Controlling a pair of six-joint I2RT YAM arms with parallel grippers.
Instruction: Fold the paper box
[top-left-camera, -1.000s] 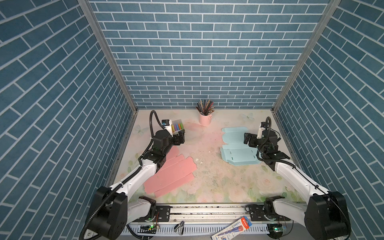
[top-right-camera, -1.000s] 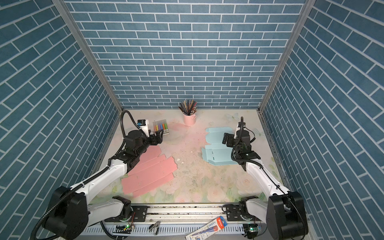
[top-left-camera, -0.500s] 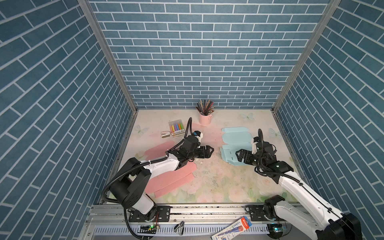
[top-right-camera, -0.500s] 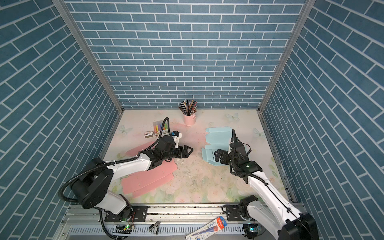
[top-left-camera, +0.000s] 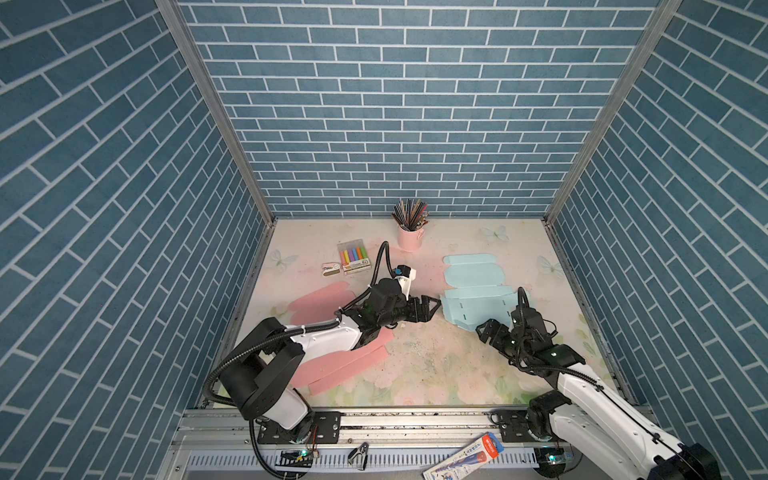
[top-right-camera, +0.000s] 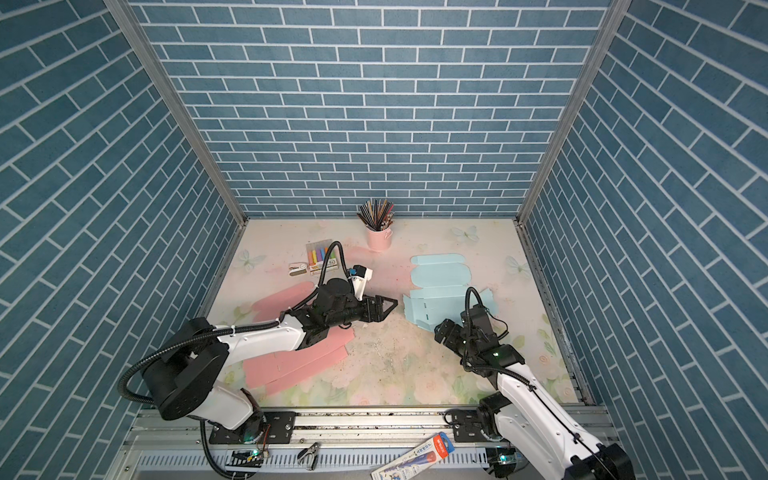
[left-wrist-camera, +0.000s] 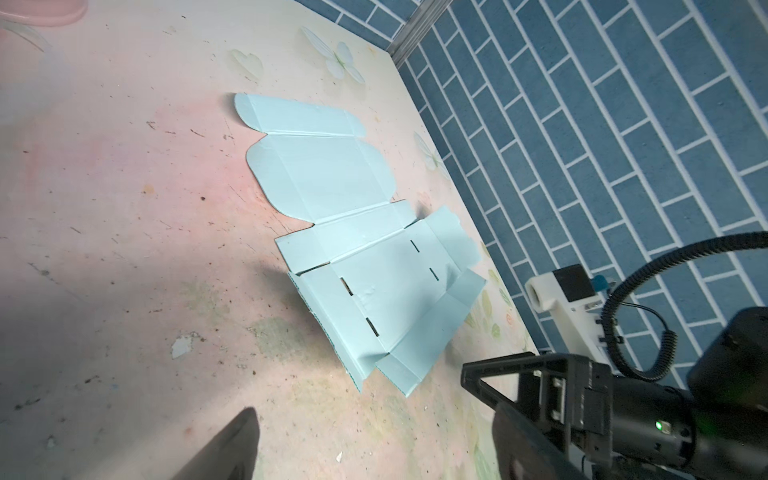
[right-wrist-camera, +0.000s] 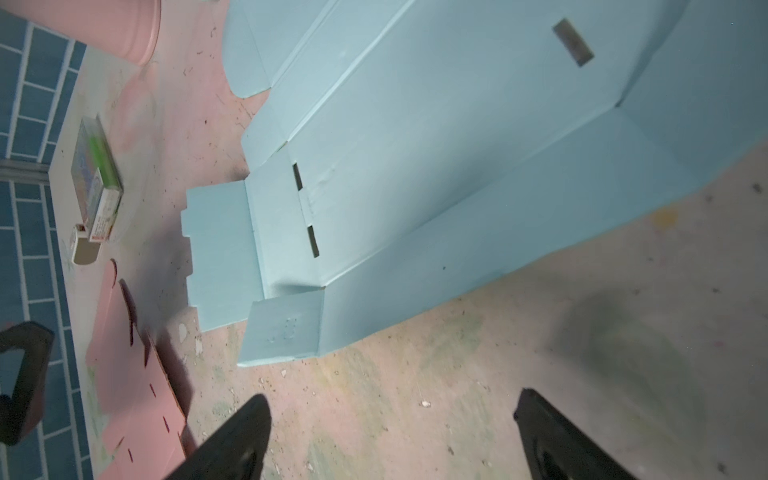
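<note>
The blue paper box (top-left-camera: 473, 307) lies unfolded on the table (top-left-camera: 415, 374) between the two grippers, with some near flaps lifted slightly. Its side edge is just ahead of the left gripper (top-left-camera: 431, 308), and its near corner is just ahead of the right gripper (top-left-camera: 485, 331). Only bare, scuffed tabletop separates the fingertips from the cardboard. The left gripper's jaws are spread wide and grip nothing. In the right wrist view the right gripper's fingers (right-wrist-camera: 232, 440) also stand far apart over the table, with nothing between them and the box edge just in front. Behind the left gripper, under its forearm, lies a flat pink box blank (top-left-camera: 345, 365). Off to its side toward the back wall are a marker pack (top-left-camera: 353, 255) and a small white case (top-left-camera: 331, 269). A pink cup of pencils (top-left-camera: 409, 239) stands farther that way, well apart from both grippers. A metal clip (top-left-camera: 359, 453) and a packaged tube (top-left-camera: 465, 455) lie on the front rail behind the arms. A second ago the left gripper was far back beside the marker pack, over the pink blank. It has since swung across the middle and now points at the blue box. Over the same second the right gripper has come away from the box's far side edge to its near corner, and its jaws have narrowed only slightly. The blue box, pink blank, markers and cup lie about where they were.
</note>
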